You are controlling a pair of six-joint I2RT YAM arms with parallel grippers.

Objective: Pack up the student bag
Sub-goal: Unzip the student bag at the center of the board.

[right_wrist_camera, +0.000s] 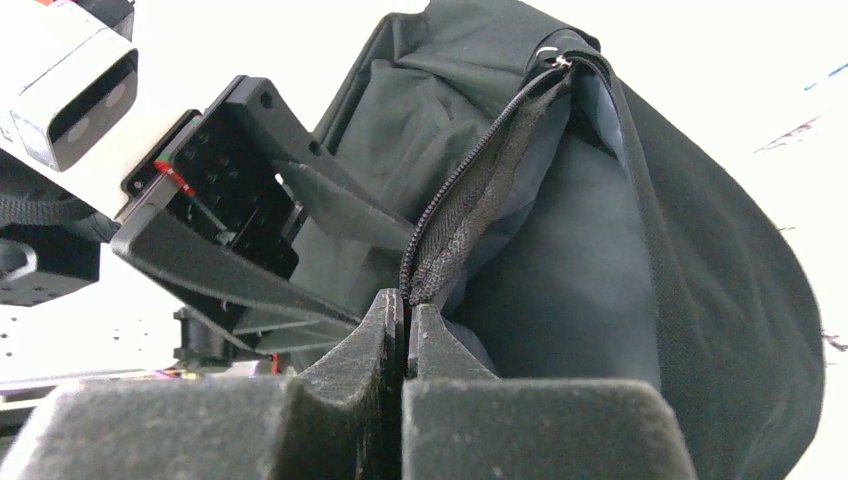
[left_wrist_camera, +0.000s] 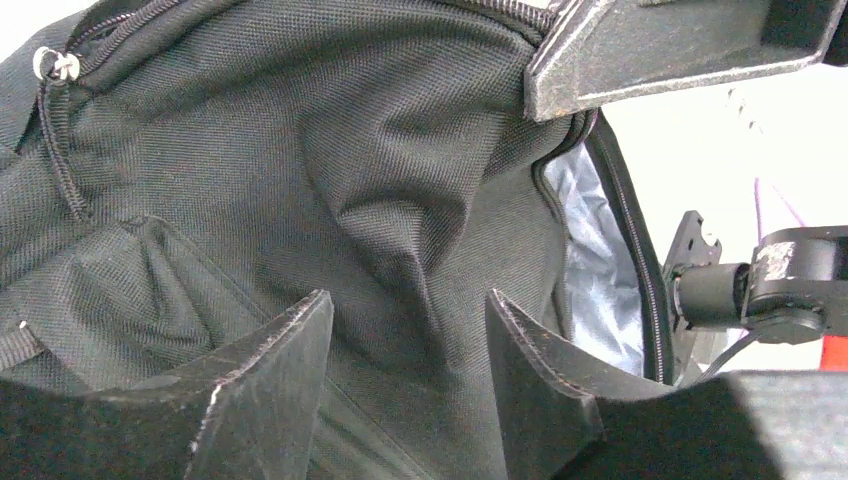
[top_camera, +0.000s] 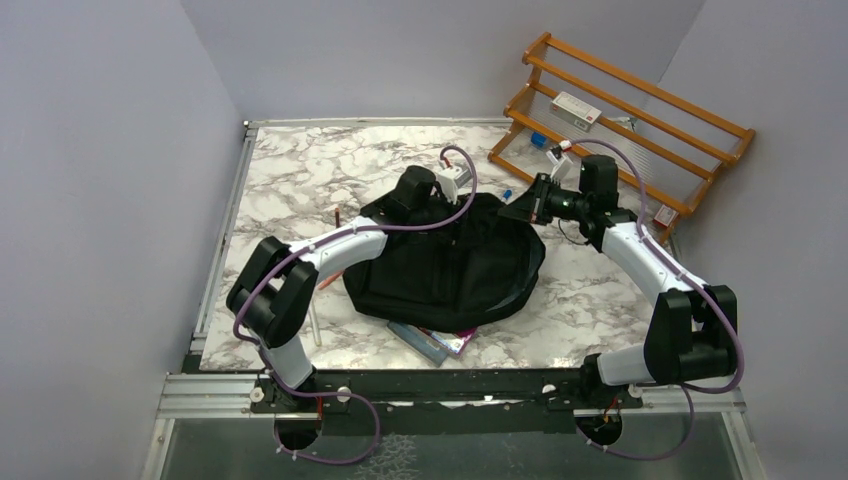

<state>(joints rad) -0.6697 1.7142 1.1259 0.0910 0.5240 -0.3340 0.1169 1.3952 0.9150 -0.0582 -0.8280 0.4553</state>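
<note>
The student bag (top_camera: 450, 265), a large black fabric backpack, lies flat in the middle of the marble table. My left gripper (top_camera: 418, 190) hovers at its far edge. In the left wrist view the left gripper (left_wrist_camera: 410, 325) is open, and a fold of the student bag (left_wrist_camera: 300, 170) shows just beyond the gap, unclamped. My right gripper (top_camera: 527, 205) is at the bag's far right edge. Seen from the right wrist, the right gripper (right_wrist_camera: 405, 305) is shut on the zipper edge of the student bag (right_wrist_camera: 600, 250) and holds it raised. Pale lining (left_wrist_camera: 600, 260) shows in the opening.
A wooden rack (top_camera: 630, 120) leans at the back right with a white box (top_camera: 575, 110) on it. Books (top_camera: 435, 342) stick out from under the bag's near edge. A thin white stick (top_camera: 315, 325) and a red pen (top_camera: 337, 215) lie to the bag's left.
</note>
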